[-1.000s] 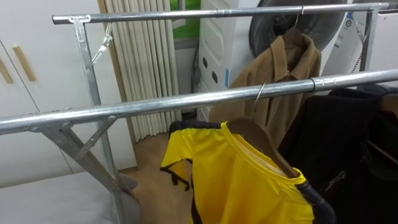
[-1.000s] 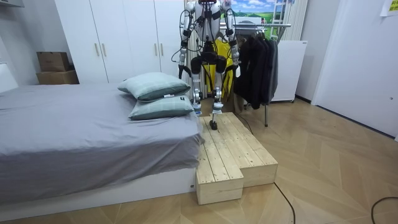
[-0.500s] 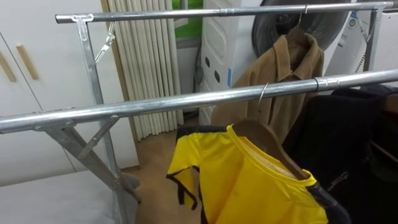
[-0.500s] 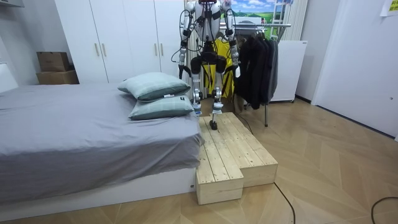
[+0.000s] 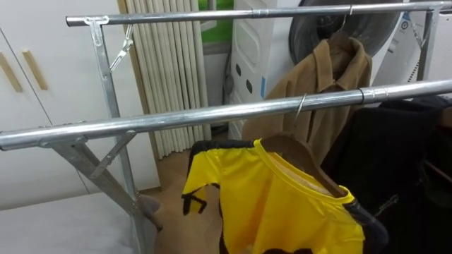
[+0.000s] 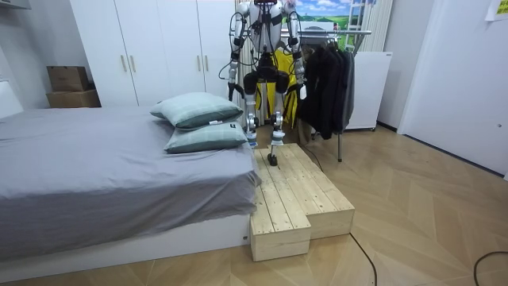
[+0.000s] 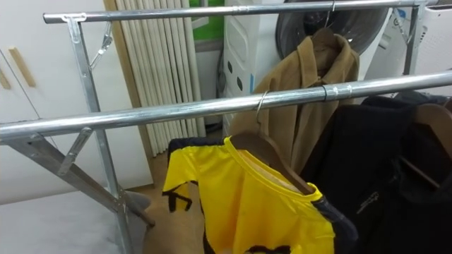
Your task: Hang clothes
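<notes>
A yellow shirt with dark trim point(image 5: 275, 204) hangs on a wooden hanger point(image 5: 300, 156). The hanger's wire hook sits over the near metal rail point(image 5: 212, 116) of the clothes rack, right in front of me. In the room view I stand on a wooden platform point(image 6: 298, 191) facing the rack, with both arms down at my sides. My left hand point(image 6: 231, 82) is on the room view's left and my right hand point(image 6: 302, 90) on its right, both away from the shirt.
A brown coat point(image 5: 321, 88) hangs on the far rail point(image 5: 247, 13). Black clothes point(image 5: 395, 162) fill the near rail to my right. The rack's slanted leg point(image 5: 106, 176) stands at lower left, by the bed's corner point(image 5: 56, 226). Wardrobe doors point(image 5: 35, 77) and a curtain point(image 5: 169, 70) are behind.
The yellow shirt sways a little on its hanger, its sleeve swinging right and back left. The eye view has shifted slightly. My stance is unchanged.
</notes>
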### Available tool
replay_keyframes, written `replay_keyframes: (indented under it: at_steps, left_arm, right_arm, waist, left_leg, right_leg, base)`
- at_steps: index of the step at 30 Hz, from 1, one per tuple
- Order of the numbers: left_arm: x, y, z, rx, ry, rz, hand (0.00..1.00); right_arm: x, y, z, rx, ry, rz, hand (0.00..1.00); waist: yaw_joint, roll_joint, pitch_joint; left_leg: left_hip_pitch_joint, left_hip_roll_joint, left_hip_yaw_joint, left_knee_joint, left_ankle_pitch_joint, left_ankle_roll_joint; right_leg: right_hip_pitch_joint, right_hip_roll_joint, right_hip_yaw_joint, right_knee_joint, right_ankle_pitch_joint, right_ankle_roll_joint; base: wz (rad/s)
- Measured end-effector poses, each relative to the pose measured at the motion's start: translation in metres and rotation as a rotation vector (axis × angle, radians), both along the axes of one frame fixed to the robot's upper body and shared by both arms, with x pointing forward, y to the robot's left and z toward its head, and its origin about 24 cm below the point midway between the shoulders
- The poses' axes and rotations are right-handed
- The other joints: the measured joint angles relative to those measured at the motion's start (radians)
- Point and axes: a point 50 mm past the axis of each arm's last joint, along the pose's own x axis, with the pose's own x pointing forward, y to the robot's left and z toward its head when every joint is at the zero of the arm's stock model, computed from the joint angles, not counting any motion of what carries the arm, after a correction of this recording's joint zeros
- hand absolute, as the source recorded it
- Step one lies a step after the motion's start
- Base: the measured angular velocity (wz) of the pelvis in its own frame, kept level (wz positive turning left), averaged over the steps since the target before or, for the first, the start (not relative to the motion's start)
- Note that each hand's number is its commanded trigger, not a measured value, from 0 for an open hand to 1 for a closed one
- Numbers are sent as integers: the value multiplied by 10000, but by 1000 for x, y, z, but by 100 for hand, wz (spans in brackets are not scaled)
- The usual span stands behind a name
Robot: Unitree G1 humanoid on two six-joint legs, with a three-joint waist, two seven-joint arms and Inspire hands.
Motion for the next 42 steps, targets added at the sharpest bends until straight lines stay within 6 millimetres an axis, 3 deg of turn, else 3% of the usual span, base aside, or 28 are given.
replay_keyframes:
  at_steps: [12, 16, 21, 25, 26, 28, 30, 32, 33, 35, 38, 40, 42]
  left_arm:
    - [7, -1, 0, 123, -138, 35, 0]
    - [10, -2, 0, 153, -270, 11, 0]
    - [12, -4, 0, 215, -454, -72, 0]
    - [9, -2, 0, 369, -345, -164, 0]
    - [9, -1, 0, 383, -323, -180, 0]
    - [6, -1, 0, 375, -171, -147, 0]
    - [2, 1, 0, 377, -10, -122, 0]
    - [-1, 6, 2, 488, 267, -316, 0]
    - [0, 7, 2, 508, 293, -409, 0]
    - [1, 11, 3, 606, 433, -574, 0]
    - [6, 13, 3, 661, 450, -1154, 0]
    - [8, 13, 3, 747, 562, -1531, 0]
    - [11, 12, 3, 769, 601, -1702, 0]
  right_arm:
    - [5, 0, 0, -17, -98, 274, 0]
    - [13, -5, 2, -45, -280, 892, 0]
    - [24, -13, 5, -351, -462, 1984, 0]
    - [37, -18, 7, -709, -440, 3015, 0]
    - [43, -21, 9, -899, -437, 3369, 0]
    - [49, -22, 10, -1049, -433, 3629, 0]
    - [48, -25, 10, -1160, -250, 3756, 0]
    - [47, -27, 10, -1209, 55, 4031, 0]
    - [48, -27, 10, -1222, 120, 4166, 0]
    - [52, -28, 11, -1240, 122, 4172, 0]
    - [63, -26, 13, -1215, -322, 4205, 0]
    - [69, -25, 14, -1191, -554, 4352, 0]
    - [72, -23, 14, -1167, -632, 4424, 0]
  waist:
    - [55, 53, 43]
    - [38, 122, 13]
    - [59, 289, 30]
    - [137, 208, 79]
    - [168, 261, 40]
    - [257, 144, 148]
    - [392, 115, 139]
    - [506, -1, 116]
    - [594, -30, 108]
    - [605, -22, 101]
    - [568, -22, 105]
    - [506, -25, 104]
    - [473, -42, 110]
  left_leg:
    - [9, 0, 2, 54, 0, 0]
    - [-363, -13, -173, 209, -2, -2]
    - [-857, 12, -317, 617, 9, -18]
    - [-1396, 8, -309, 825, 217, -115]
    - [-1587, 23, -249, 932, 301, -130]
    - [-1789, 55, -84, 1041, 446, -157]
    - [-1989, 363, 744, 1361, 495, -166]
    - [-2143, 808, 2083, 2296, 358, -35]
    - [-2138, 929, 2290, 2614, 272, 22]
    - [-1975, 1384, 2746, 3561, -92, -49]
    - [-1365, 1551, 3128, 3562, -396, -159]
    - [-1081, 1520, 3344, 3150, -508, -318]
    - [-896, 1335, 3432, 2526, -557, -357]
  right_leg:
    - [-6, -9, -69, 90, -38, -35]
    - [-313, -99, -286, 258, -118, -50]
    - [-379, -333, -1104, 264, -209, -139]
    - [-495, -716, -2272, 372, -380, -210]
    - [-482, -846, -2730, 346, -421, -233]
    - [-420, -1027, -3332, 351, -531, -259]
    - [-299, -1220, -4128, 323, -677, -337]
    - [-160, -1453, -5180, 391, -894, -362]
    - [-156, -1486, -5355, 433, -959, -376]
    - [-91, -1565, -6346, 542, -1162, -378]
    - [19, -1620, -7519, 545, -1252, -390]
    - [34, -1666, -8145, 558, -1278, -382]
    - [16, -1750, -8743, 553, -1277, -382]
  base:
    - [0]
    - [16]
    - [49]
    - [86]
    - [102]
    - [110]
    - [129]
    - [137]
    - [116]
    - [132]
    - [130]
    - [103]
    - [103]
